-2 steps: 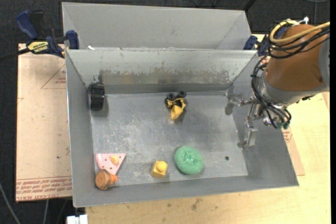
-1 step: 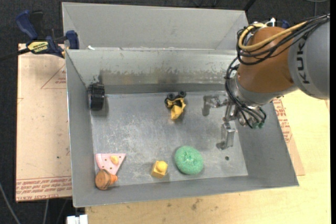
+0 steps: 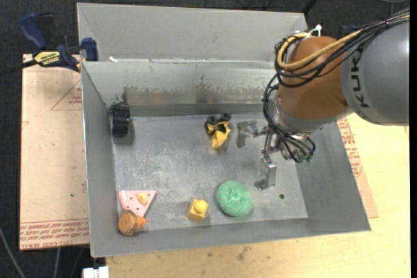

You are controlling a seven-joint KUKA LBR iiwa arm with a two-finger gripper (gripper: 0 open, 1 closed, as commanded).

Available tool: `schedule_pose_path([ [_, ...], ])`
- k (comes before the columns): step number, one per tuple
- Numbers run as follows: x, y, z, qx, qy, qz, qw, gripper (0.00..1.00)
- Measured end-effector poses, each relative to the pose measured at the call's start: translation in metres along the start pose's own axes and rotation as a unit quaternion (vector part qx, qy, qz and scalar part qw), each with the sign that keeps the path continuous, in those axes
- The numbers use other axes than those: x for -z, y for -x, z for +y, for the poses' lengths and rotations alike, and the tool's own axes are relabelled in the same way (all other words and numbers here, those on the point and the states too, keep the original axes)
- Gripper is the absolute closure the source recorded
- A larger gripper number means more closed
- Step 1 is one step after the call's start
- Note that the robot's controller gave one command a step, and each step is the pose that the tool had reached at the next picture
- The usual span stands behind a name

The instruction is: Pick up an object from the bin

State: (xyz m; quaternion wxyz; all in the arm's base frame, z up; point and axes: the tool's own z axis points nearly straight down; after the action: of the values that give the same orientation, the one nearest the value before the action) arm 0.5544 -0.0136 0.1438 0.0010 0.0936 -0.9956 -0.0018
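Note:
My gripper [image 3: 255, 154] hangs low over the right half of the bin, its two metal fingers spread apart with bare floor between them, so it is open. One fingertip [image 3: 245, 134] is just right of a yellow and black toy [image 3: 218, 130] lying near the back wall, and does not touch it. The other fingertip [image 3: 266, 176] is a little above and right of a green round knobbly ball [image 3: 233, 198] near the front wall.
A small yellow block [image 3: 198, 209] lies left of the green ball. A pink dotted wedge [image 3: 138, 200] and a brown cork-like piece [image 3: 130, 223] sit in the front left corner. A black wheel [image 3: 120, 120] leans in the back left corner.

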Motion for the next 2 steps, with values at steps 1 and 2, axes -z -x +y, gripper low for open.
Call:
schedule_pose_path([
  [1, -0.020, -0.011, 0.007, 0.079, -0.002, -0.0020, 0.9969, 0.00],
  [2, -0.035, -0.048, 0.019, 0.079, -0.001, -0.0011, 0.9969, 0.00],
])
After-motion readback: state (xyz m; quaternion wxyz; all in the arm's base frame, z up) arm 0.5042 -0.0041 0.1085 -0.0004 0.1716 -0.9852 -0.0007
